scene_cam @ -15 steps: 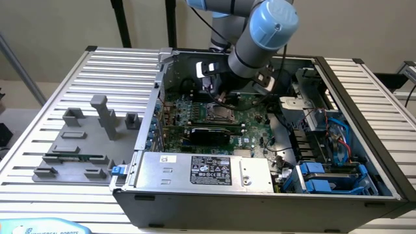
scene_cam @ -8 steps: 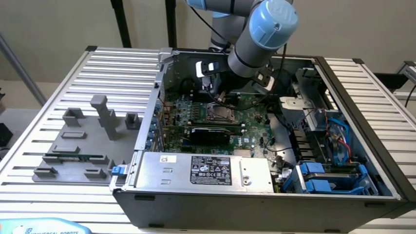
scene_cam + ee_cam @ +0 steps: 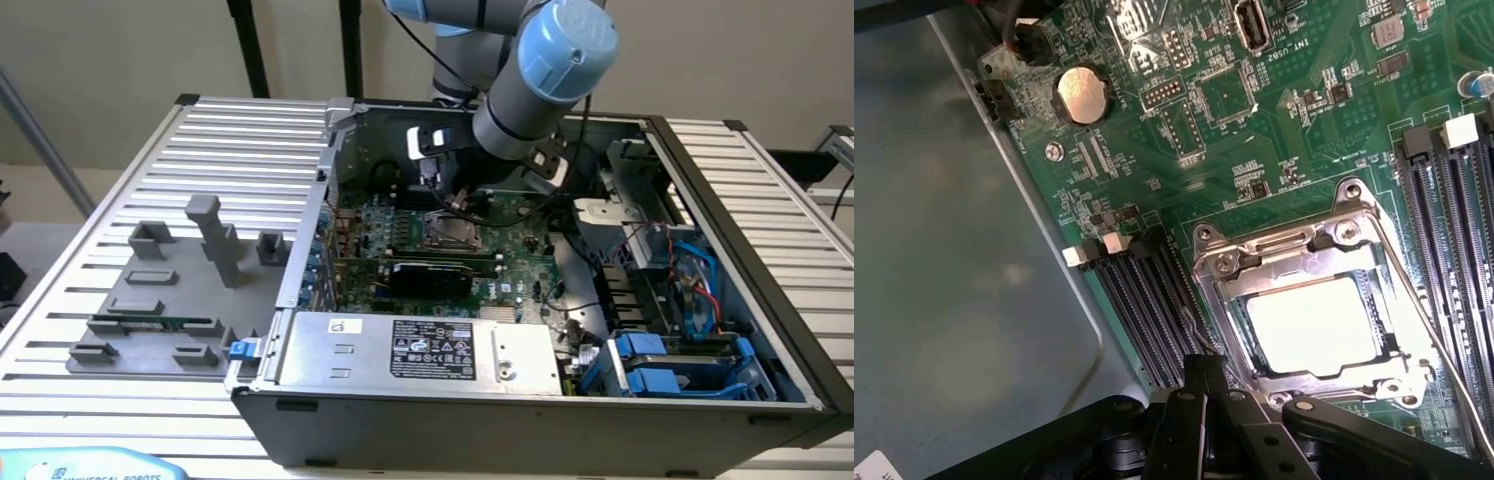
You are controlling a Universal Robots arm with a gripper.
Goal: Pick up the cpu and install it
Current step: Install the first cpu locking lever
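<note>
Arm reaches down into the open computer case, its wrist above the upper middle of the green motherboard. Gripper sits low over the board, dark finger parts visible in the wrist view just beside the metal-framed socket — they are closed, with nothing between them. The cpu lies flat inside the socket frame, its silvery top glaring bright under the light; the gripper is not holding it. The frame's metal bracket surrounds the chip on all sides, with a thin lever rod running along one edge. Dark memory slots run beside the socket on one side, more slots on the other. A round coin battery sits on the board, well apart from the socket. In the exterior view the socket shows below the wrist, the power supply lies along the case's near edge, and blue drive brackets sit at the exterior view's right. A grey plastic tray with upright blocks rests on the slatted table at the exterior view's left — well apart from the case interior.
</note>
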